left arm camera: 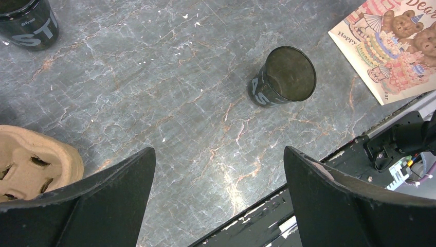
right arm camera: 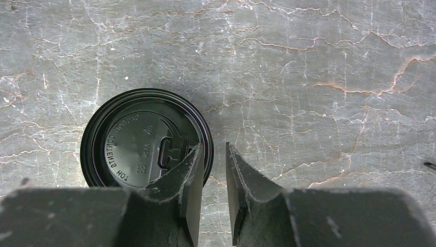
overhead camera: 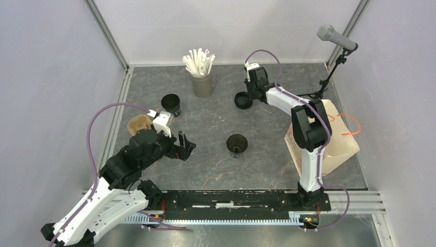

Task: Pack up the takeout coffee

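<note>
Right wrist: my right jaws are straddling the lid [right arm camera: 146, 139] rim on the surface [right arm camera: 308, 62], nearly together, pinch unclear; left jaws are hanging spread, empty; near cup [overhead camera: 237, 144] and far cup [overhead camera: 170, 104] are standing unlidded outside the carrier [overhead camera: 138, 124].

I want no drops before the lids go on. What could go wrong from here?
1. The right gripper stands astride only the edge of the lid, which lies flat on the table. So thin a bite may slip or shove the lid away.
2. The middle cup stands unlidded between the arms. An arm bringing the lid over could knock it.
3. The left gripper, wide open, hangs close by the carrier and might nudge it.
</note>
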